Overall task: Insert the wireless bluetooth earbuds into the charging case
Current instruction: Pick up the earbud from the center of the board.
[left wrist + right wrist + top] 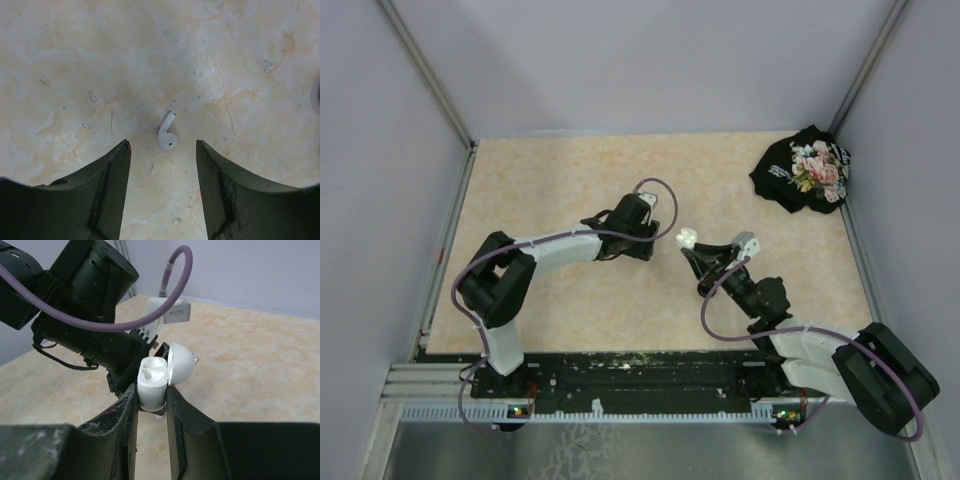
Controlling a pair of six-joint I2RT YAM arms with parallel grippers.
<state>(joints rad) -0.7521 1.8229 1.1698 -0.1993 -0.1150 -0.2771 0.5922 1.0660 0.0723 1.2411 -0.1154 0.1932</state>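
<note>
left gripper (162, 146) hovering jaws-apart over white earbud (168, 134) on table (75, 65), right gripper (150, 393) clamping open charging case (151, 385), floral cloth (803, 170) lying in far corner

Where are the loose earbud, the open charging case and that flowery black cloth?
loose earbud (167, 138), left wrist view, its rounded body.
charging case (151, 390), right wrist view, its lower shell.
black cloth (803, 172), top view, its middle.

Earbud (167, 136) glossy white plastic; table (100, 60) mottled, matt, probably laminate.
</note>
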